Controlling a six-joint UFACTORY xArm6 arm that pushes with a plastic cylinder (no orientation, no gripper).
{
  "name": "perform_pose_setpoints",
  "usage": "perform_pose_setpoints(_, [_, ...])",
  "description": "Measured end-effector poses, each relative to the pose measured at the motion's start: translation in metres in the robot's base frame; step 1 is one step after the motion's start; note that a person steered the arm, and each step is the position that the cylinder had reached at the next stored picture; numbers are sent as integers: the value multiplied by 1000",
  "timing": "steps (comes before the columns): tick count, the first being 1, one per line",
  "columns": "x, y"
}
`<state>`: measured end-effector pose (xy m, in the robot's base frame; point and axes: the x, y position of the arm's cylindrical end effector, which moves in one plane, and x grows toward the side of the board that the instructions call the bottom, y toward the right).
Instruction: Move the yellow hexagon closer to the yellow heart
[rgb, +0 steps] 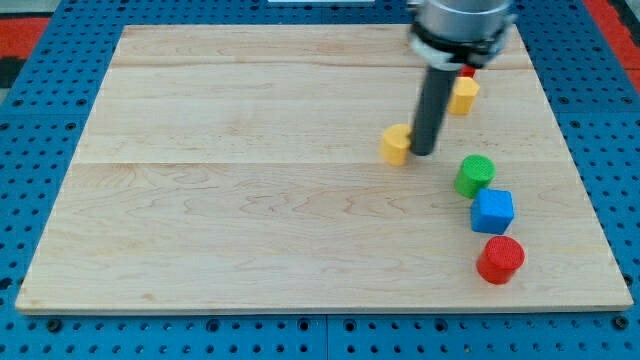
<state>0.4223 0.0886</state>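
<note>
my tip (423, 152) has no fingers. it sits touching the yellow heart (397, 144), mid-desk toward the right edge. the yellow hexagon (463, 95) lies near the far right corner; next, circle round and push there.

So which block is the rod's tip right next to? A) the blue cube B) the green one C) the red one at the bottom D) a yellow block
D: my tip stands just at the view's right of a yellow block, while the green block, blue cube and red block sit lower right, apart from it.
</note>
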Motion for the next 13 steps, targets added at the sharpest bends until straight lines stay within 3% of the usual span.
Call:
perform_pose_setpoints(2, [-10,-108])
perform_pose_setpoints(4, [-28,-13])
perform_pose_setpoints(6, [-35,118])
perform_pose_setpoints(7, [-74,155])
perform_pose_setpoints(9, [-80,107])
perform_pose_setpoints(11, [-116,85])
perform_pose_setpoints(13, [-87,11])
